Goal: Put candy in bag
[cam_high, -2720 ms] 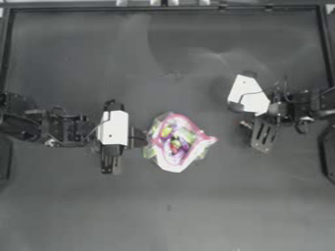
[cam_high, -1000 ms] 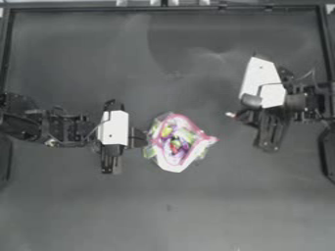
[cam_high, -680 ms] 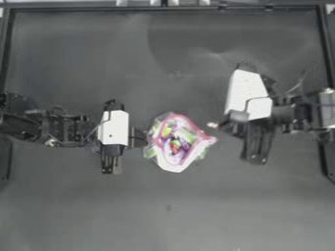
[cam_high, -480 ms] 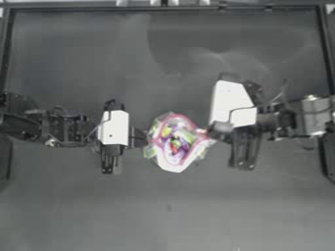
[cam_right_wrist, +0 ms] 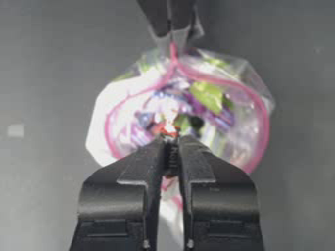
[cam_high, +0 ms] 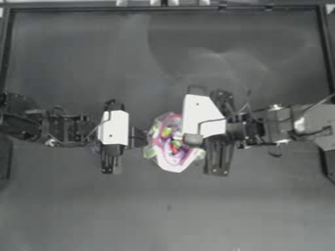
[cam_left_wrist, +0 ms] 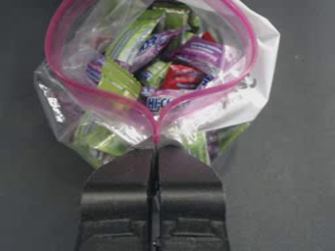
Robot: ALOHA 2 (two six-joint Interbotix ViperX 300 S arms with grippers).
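The bag (cam_high: 171, 149) is clear plastic with a pink strip along its mouth and lies mid-table, full of colourful sweets. My left gripper (cam_high: 145, 140) reaches in from the left and is shut on the pink strip at one end of the mouth (cam_left_wrist: 155, 139), so the mouth gapes in a loop. From the right, my right gripper (cam_high: 190, 140) has come over the bag's mouth. In the right wrist view its jaws (cam_right_wrist: 171, 139) pinch the candy (cam_right_wrist: 169, 129), a tiny whitish and reddish piece, directly above the open bag (cam_right_wrist: 216, 105).
Dark table all round the bag. A small pale speck (cam_right_wrist: 14, 130) lies on the table beside the bag in the right wrist view. The table's raised rim (cam_high: 163, 7) runs along the far edge.
My right arm has swung left from the table's right side until its gripper is over the bag's mouth. The left gripper and the bag have stayed put.
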